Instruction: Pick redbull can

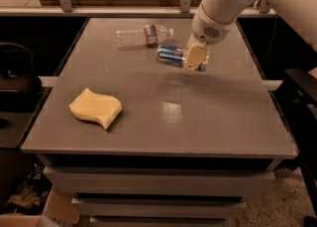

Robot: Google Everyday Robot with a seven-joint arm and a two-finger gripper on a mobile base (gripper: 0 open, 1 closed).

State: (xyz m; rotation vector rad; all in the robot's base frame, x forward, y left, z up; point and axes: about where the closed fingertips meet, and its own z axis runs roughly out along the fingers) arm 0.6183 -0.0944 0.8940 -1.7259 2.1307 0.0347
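Observation:
The redbull can (171,55), blue and silver, lies sideways in my gripper (196,57), lifted a little above the grey table (198,117). The gripper's tan fingers (194,56) are shut around the can's right part. The white arm comes down from the upper right. A faint shadow of the can falls on the table just below it.
A clear plastic water bottle (142,35) with a red-blue label lies on its side at the back, just left of the can. A yellow sponge (95,108) lies at the front left. A rail runs behind the table. Dark furniture stands on both sides.

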